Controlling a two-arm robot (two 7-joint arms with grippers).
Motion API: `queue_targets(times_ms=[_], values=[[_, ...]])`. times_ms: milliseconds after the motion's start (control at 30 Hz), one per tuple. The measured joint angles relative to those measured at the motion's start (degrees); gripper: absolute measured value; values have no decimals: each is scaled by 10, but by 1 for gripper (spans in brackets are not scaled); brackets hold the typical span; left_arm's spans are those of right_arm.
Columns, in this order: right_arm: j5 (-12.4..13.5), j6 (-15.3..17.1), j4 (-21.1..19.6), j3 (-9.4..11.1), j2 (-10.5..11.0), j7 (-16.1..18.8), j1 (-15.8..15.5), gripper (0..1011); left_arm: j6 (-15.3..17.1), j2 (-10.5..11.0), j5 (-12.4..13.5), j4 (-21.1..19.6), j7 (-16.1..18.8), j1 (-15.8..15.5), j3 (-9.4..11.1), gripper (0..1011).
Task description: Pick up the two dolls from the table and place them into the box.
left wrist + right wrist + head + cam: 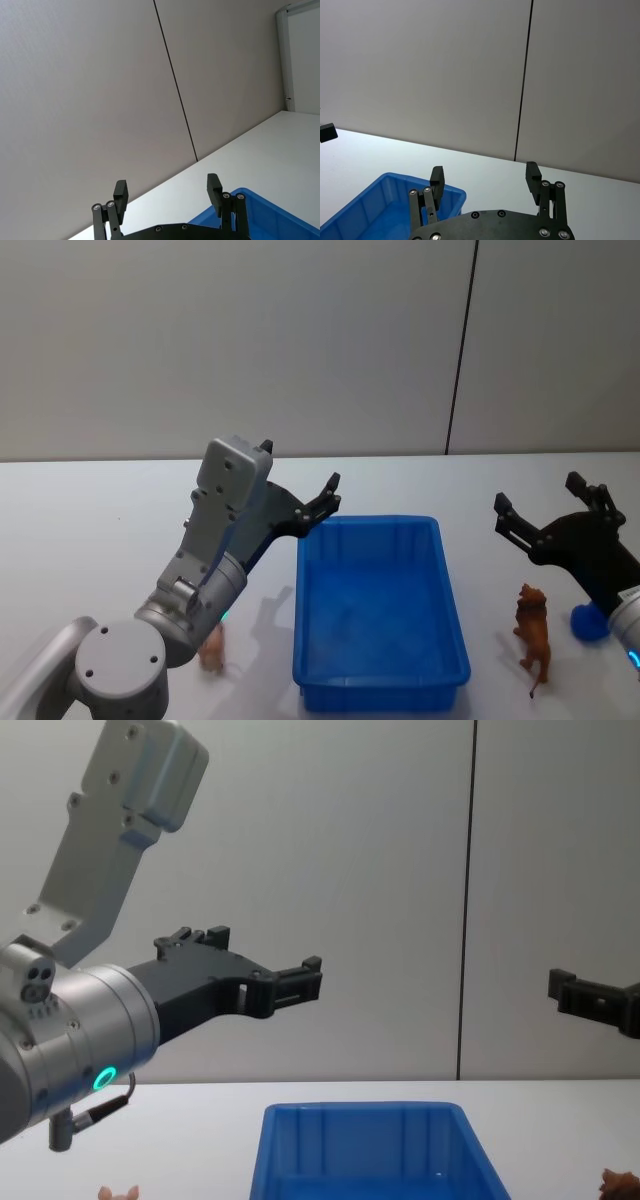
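Note:
The blue box stands empty in the middle of the white table. A reddish-brown furry doll stands on the table right of the box, and a round blue object lies just to its right, partly behind my right arm. Left of the box a pale pink doll peeks out from under my left arm. My left gripper hovers open and empty above the box's far left corner. To the box's right, my right gripper is raised over the table, open and empty.
A plain grey wall with a dark vertical seam rises behind the table. Bare tabletop stretches beyond the box and to the far left.

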Motion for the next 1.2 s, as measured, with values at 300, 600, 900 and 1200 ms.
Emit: queue_targets(times_ms=[300,600,900,1200], values=[[0,0,0,0,0,0,0,1001,0,0,0,0,0,0,0,1001],[0,0,0,0,0,0,0,1001,0,0,0,0,0,0,0,1001],[0,0,0,0,0,0,0,1001,0,0,0,0,0,0,0,1001],[1,0,0,1,0,1,0,1001,0,0,0,0,0,0,0,1001]])
